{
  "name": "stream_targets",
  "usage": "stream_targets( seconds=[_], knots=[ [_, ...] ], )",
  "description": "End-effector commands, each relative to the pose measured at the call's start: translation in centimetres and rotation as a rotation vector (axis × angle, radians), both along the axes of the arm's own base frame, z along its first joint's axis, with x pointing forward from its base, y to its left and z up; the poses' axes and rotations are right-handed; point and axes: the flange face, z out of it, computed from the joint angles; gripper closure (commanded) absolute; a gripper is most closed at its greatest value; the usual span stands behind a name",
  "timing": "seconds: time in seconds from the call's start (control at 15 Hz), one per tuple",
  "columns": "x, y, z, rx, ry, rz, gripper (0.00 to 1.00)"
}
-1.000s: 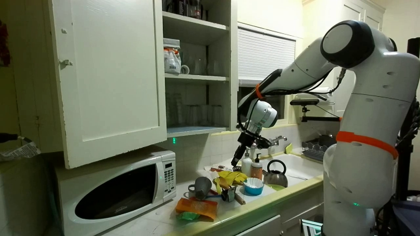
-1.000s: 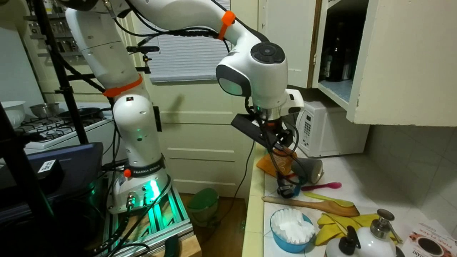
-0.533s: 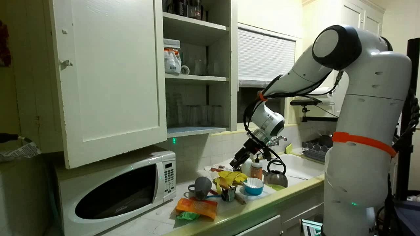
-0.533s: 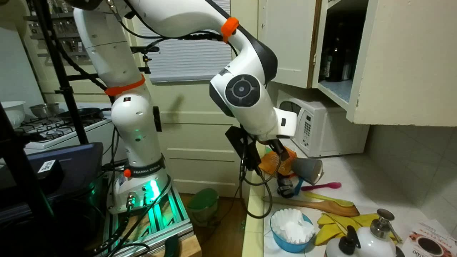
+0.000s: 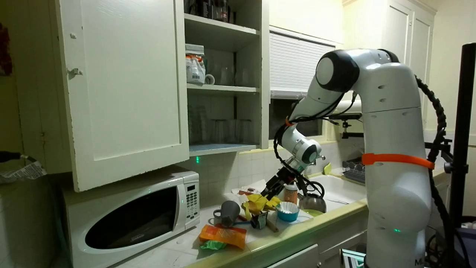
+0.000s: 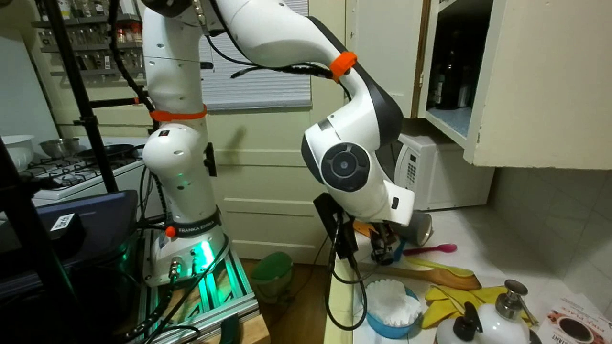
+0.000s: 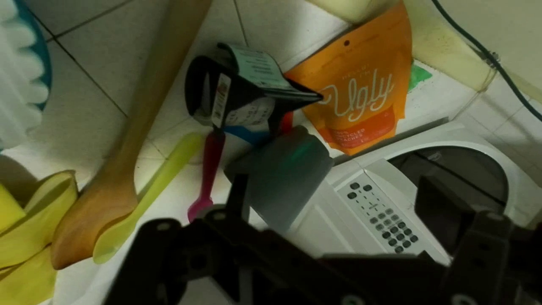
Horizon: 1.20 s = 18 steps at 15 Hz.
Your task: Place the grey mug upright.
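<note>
The grey mug (image 5: 229, 213) lies on its side on the counter near the microwave, its handle showing to the left in an exterior view. It shows partly behind the wrist in an exterior view (image 6: 418, 229), and in the wrist view (image 7: 288, 173) its body is seen side-on. My gripper (image 5: 266, 194) is above the counter by the yellow gloves, apart from the mug. In the wrist view the gripper (image 7: 340, 197) is open and empty. The left finger overlaps the mug's edge in that picture; no contact shows. In an exterior view the arm mostly hides the fingers.
The orange pouch (image 7: 360, 84) and black packet (image 7: 237, 93) lie close to the mug. The pink spoon (image 7: 207, 169), wooden spoon (image 7: 114, 186) and blue container (image 5: 287, 212) are nearby. The microwave (image 5: 137, 223) stands beside the mug. Bottles and the kettle (image 5: 312, 203) stand nearer the sink.
The arm has swung toward the counter and the gripper has come lower, tilting with the wrist. The mug and the other things on the counter have not moved.
</note>
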Motion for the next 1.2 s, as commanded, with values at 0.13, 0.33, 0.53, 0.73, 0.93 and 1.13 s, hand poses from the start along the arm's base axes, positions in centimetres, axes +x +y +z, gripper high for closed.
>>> stream_targets(
  seconds=[0.13,0.33,0.53,0.73,0.93,1.13],
  knots=[
    [1.2,0.6,-0.3,0.016,-0.024,0.014,0.0],
    [1.7,-0.2,-0.3,0.011,-0.031,-0.01,0.0],
    [1.7,0.0,-0.3,0.003,-0.005,0.015,0.0],
    [1.6,0.0,-0.3,-0.009,-0.019,0.013,0.0],
    [2.7,-0.3,-0.7,0.019,-0.075,-0.011,0.0],
    [3.7,-0.7,-1.3,-0.013,-0.119,0.012,0.0]
  ],
)
